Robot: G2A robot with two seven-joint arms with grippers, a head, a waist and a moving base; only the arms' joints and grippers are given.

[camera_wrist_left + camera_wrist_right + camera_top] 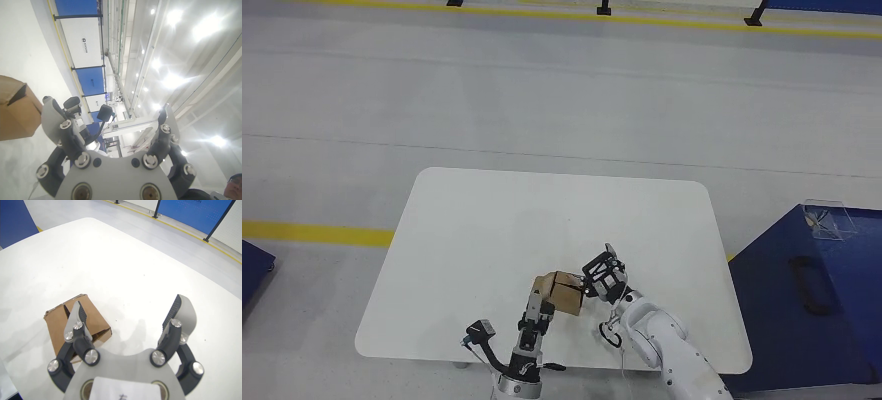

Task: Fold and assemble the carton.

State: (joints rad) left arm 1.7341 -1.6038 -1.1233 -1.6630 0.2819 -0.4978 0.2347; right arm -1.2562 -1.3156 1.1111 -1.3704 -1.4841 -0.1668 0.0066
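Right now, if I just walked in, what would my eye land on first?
A small brown carton lies on a white table, near the edge closest to the robot. An arm sits on either side of it: the right pincer is open beside it, and the left pincer, also open, is aimed up at the ceiling lights.

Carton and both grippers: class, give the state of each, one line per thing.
carton, formed into a box, lying on the table, gaps showing at its flaps.
left gripper, open, holding nothing, beside the carton.
right gripper, open, holding nothing.
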